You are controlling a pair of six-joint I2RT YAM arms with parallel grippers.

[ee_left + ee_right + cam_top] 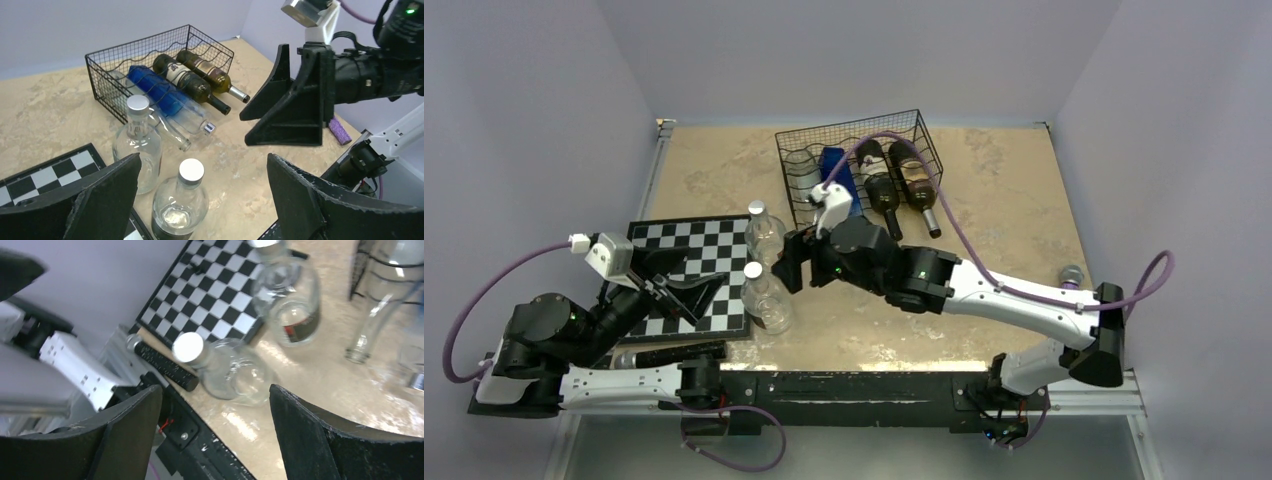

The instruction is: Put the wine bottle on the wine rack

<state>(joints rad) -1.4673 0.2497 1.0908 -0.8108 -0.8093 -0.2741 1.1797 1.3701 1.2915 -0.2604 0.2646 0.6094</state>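
Observation:
The black wire wine rack (856,160) stands at the back middle, also in the left wrist view (150,60). In it lie a clear bottle, a blue bottle (837,170) and two dark wine bottles (894,185). Two clear glass bottles with silver caps stand upright in front of it: a far one (764,232) and a near one (765,297) (180,202) (235,372). My left gripper (686,290) (202,165) is open and empty, just left of the near bottle. My right gripper (792,262) (215,395) is open and empty, just right of both bottles.
A black-and-white chessboard (674,255) lies at the left, touching the two upright bottles. A dark cylinder with a silver end (165,365) lies along the front edge beside it. A small purple object (1070,277) lies at the right.

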